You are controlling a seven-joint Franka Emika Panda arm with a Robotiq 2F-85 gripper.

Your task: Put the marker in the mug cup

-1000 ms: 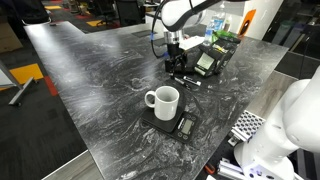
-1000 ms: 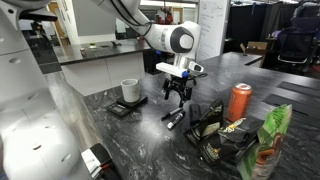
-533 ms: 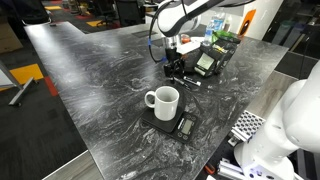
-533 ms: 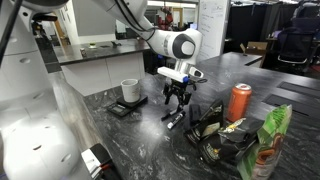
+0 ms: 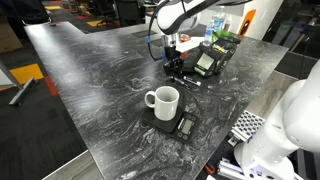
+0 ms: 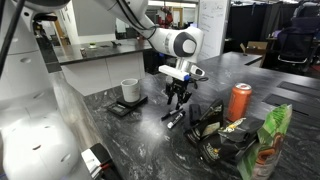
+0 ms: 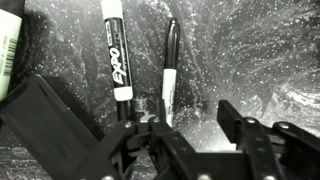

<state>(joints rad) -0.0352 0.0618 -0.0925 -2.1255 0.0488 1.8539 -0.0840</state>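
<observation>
The gripper point(image 5: 172, 70) hangs low over the far part of the dark marbled table point(image 5: 90, 70), its jaws spread and holding nothing. In the wrist view the marker point(image 7: 169, 65) lies flat on the table, pointing away from the camera. Its near end sits between the two fingers point(image 7: 240, 125) — closer to the left one. I cannot tell whether either finger touches it. Just to its left lies a thicker Expo pen point(image 7: 117, 50) with a black label, roughly parallel and apart from it.

The mug point(image 5: 165, 100) stands upright on a flat black pad point(image 5: 183, 126), well apart from the gripper and nearer the table's front edge, with its handle to the left. In an exterior view an orange-red can point(image 6: 239, 101) stands to the right of the gripper point(image 6: 177, 100), with snack bags point(image 6: 225, 135) in front of it.
</observation>
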